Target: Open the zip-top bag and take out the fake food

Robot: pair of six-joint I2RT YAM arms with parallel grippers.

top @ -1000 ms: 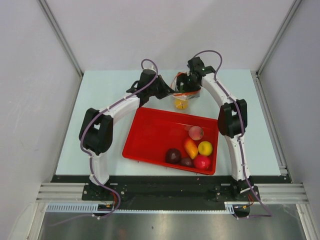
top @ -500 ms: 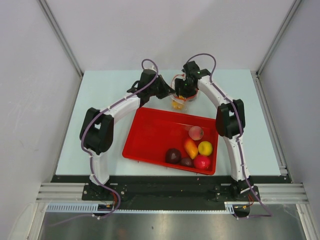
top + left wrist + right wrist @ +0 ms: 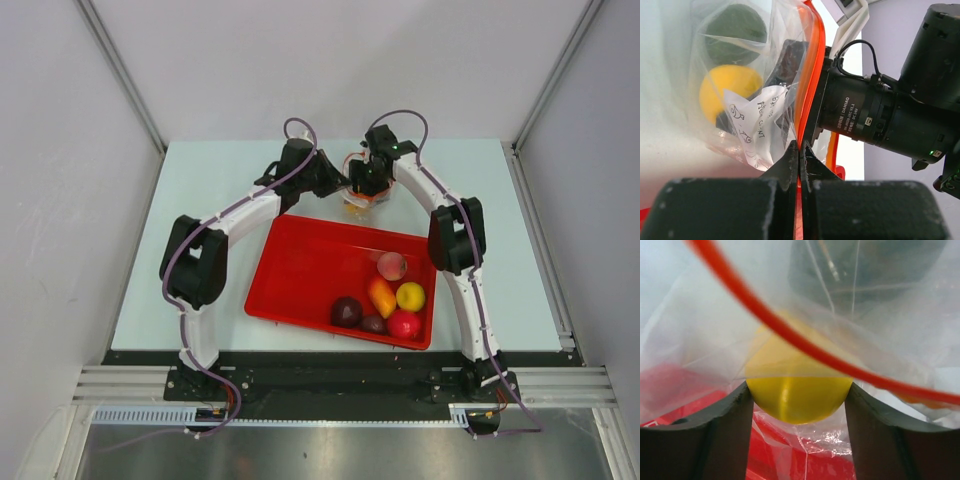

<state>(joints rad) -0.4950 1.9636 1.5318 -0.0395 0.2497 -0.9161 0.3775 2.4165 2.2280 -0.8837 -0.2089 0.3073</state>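
Note:
The zip-top bag (image 3: 360, 196) hangs above the table just behind the red tray, its orange zip strip (image 3: 813, 75) open in a loop. My left gripper (image 3: 800, 150) is shut on that strip and holds the bag up. Inside the bag lie a yellow fake food ball (image 3: 727, 92) and a dark green one (image 3: 737, 32). My right gripper (image 3: 797, 390) has reached into the bag's mouth, and both fingers press the sides of the yellow ball (image 3: 797, 400). From above, the right gripper (image 3: 370, 180) covers most of the bag.
The red tray (image 3: 300, 270) sits in front of the bag. Several fake food pieces rest in its right end, among them a pink one (image 3: 391, 265), an orange one (image 3: 381, 296) and a maroon one (image 3: 347, 311). The right arm's wrist (image 3: 880, 115) crowds my left gripper.
My right gripper has moved down into the bag and narrowed onto the yellow ball. The left gripper has kept its hold on the strip.

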